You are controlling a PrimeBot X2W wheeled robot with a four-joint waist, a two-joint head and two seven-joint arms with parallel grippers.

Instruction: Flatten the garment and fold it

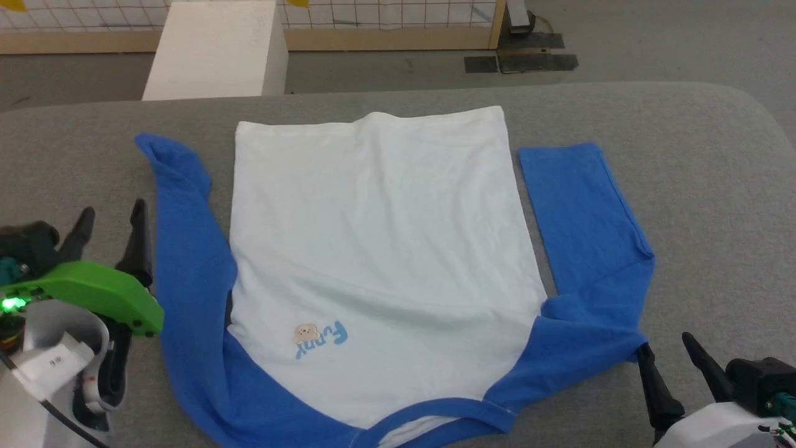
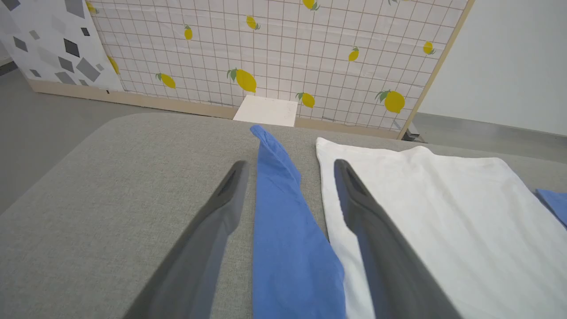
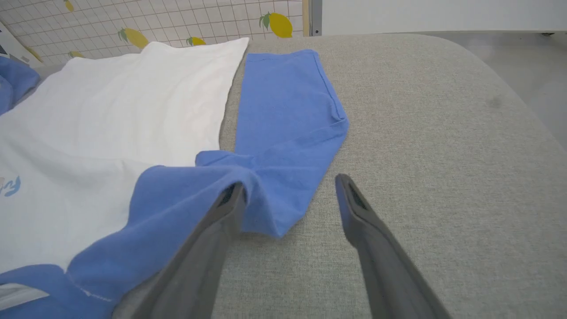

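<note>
**GARMENT SPREAD FACE UP: HAZARDS AT THE SLEEVES**

The grey fabric-covered worktop (image 1: 684, 186) carries the garment (image 1: 373, 236) at its centre, print side up, with the hem toward the far edge and the neckband (image 1: 435, 414) nearest the robot. The white body lies mostly flat with shallow creases.

The left sleeve (image 1: 186, 261) runs along the body's left edge, and its far end is curled. The right sleeve (image 1: 584, 211) doubles back at a bend so that its cuff points to the far edge. It is bunched where it meets the shoulder.

The left end effector (image 1: 113, 214) is spread wide and holds nothing. In the left wrist view the left sleeve runs between its fingers (image 2: 230, 190). The right end effector (image 1: 664, 345) is likewise wide and empty, with the right sleeve's fabric draped over its left finger. Only the right one touches the cloth.

Likely faults from here:
- Closing on the right-hand bunch is likely to catch several layers, so a pull would drag the body and add creases.
- Folding before the curled left sleeve end is flattened would likely trap that curl.
- An uneven pull by the two arms could skew the body, shifting the small bear print (image 1: 306, 334) off line.
</note>
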